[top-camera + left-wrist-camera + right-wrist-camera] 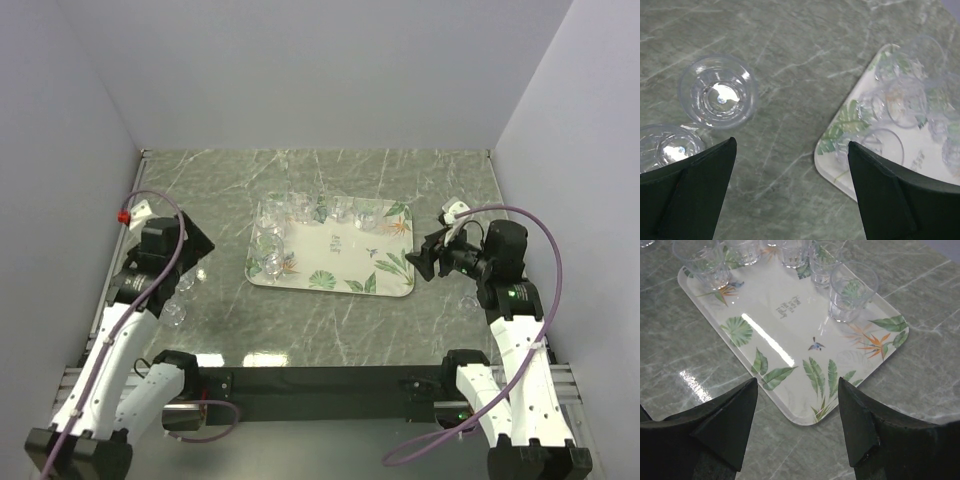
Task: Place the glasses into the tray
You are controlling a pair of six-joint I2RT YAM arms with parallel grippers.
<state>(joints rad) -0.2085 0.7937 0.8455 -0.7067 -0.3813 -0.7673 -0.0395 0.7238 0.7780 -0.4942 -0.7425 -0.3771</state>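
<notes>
Marble tabletop [330,330]; tray [340,265] mid-field, glasses [300,210] crowded along its far and left edges. Left tool [791,145], left of tray, spread wide, empty. Right tool [797,382], at tray's right edge, partly spread, empty. Two loose glasses [717,90] left of tray. Risk: clear walls hard to judge, finger could tip one; packed row could get bumped on set-down.

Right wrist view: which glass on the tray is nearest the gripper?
The glass ending the row, beside the corner's orange flower; the rest stand farther back on the tray.

Plain white walls [330,70] enclose a green marbled tabletop [300,325]; soft glare.
</notes>
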